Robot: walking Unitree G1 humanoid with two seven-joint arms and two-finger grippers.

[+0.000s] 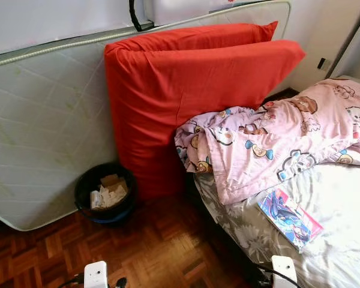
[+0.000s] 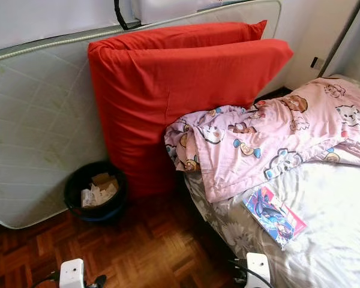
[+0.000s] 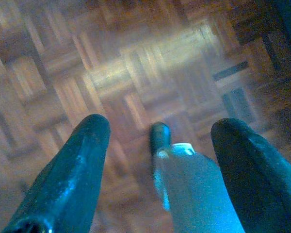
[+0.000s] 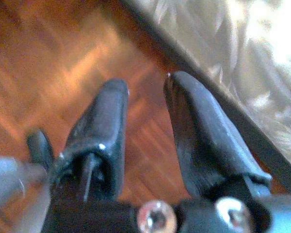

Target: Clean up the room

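A parquet floor meets the bed. Left of the bed, a black bin holds crumpled paper. Both the left pincer and right pincer hang open, empty, above the floor.

A bright red cushion stands against a pale grey-white quilted mattress with faint green marks, and a pink blanket printed with cartoon bears and animals lies over a white bedsheet with a grey floral border. A booklet shows blue, pink and red artwork. The bin is black with beige and white paper inside, and the floor is reddish-brown parquet in a basket-weave pattern.
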